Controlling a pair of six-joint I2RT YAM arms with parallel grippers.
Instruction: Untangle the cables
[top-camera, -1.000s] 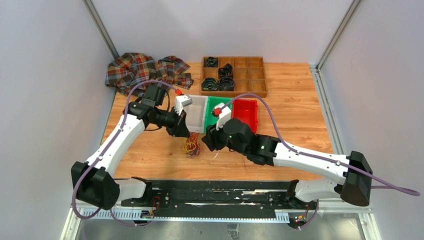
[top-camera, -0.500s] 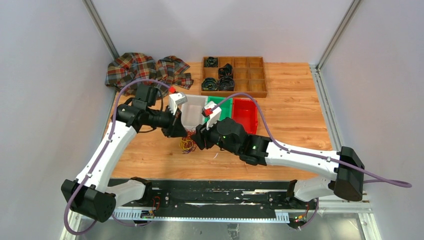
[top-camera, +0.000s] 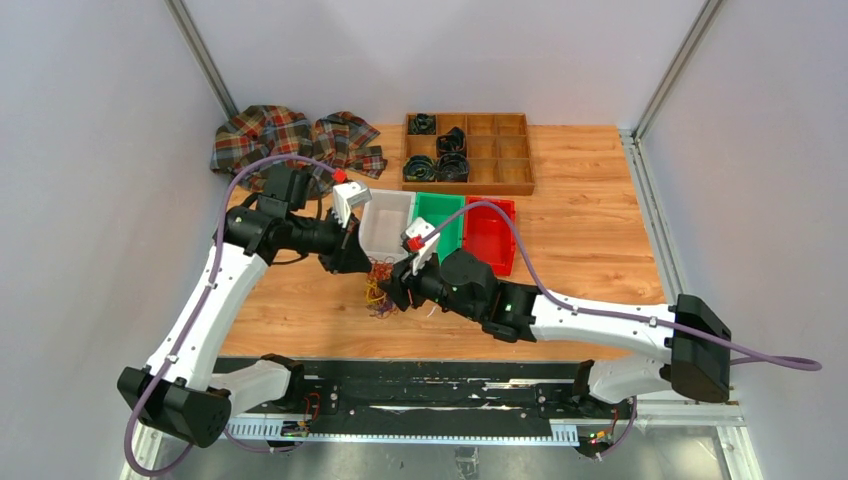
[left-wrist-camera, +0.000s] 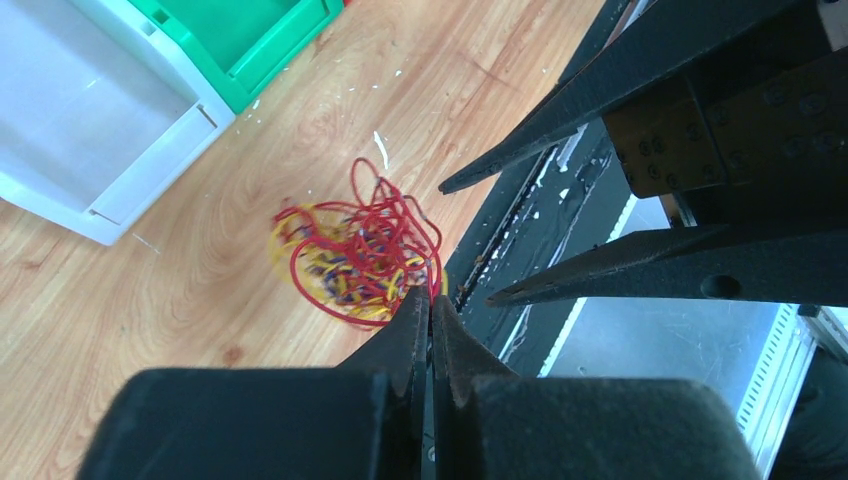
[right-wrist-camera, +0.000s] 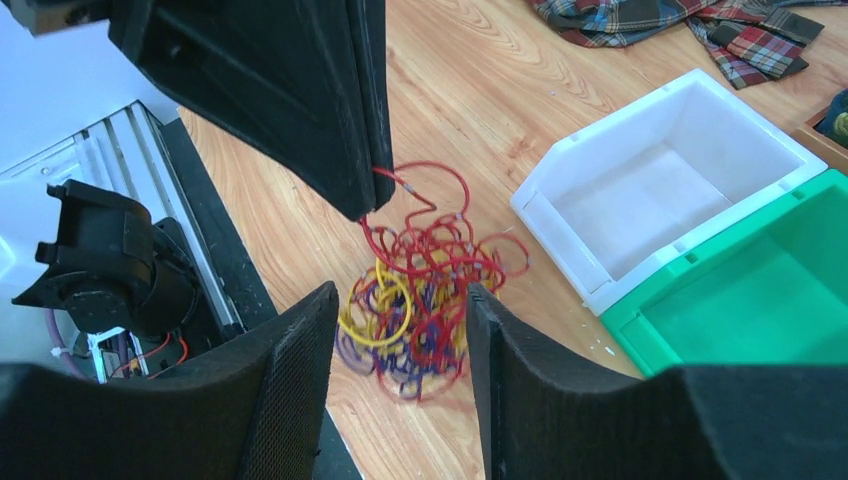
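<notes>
Bench (top-camera: 600, 260) of orange-brown wood fills the middle of the overhead view. Over it the two white-and-black arms reach inward from their bases at the near edge, the left arm (top-camera: 215, 300) bending in from the left and the right arm (top-camera: 600, 320) stretching low from the right, so that their wrists come close together just in front of the bins. A crumpled plaid cloth (top-camera: 290, 140) lies at the far left corner. Beside it, at the far edge, sits a wooden tray (top-camera: 500, 150) divided into compartments, with black coiled bands (top-camera: 452, 166) in several of the left ones. Nearer the arms three open bins stand in a row, touching side by side: a white bin (top-camera: 388, 225) on the left, a green bin (top-camera: 438, 210) in the middle and a red bin (top-camera: 490, 235) on the right. The left tool (left-wrist-camera: 430, 300) has its fingers pressed together on a red strand that runs from its tip down into the bundle. The right tool (right-wrist-camera: 400, 300) faces it with its fingers partly open and nothing between the pads, the bundle showing through the gap below it. The cables (top-camera: 380, 290), a loose tangle of thin red, yellow and dark purple-blue wires, hang from the left tool above the bench just in front of the white bin, between the two tools.
</notes>
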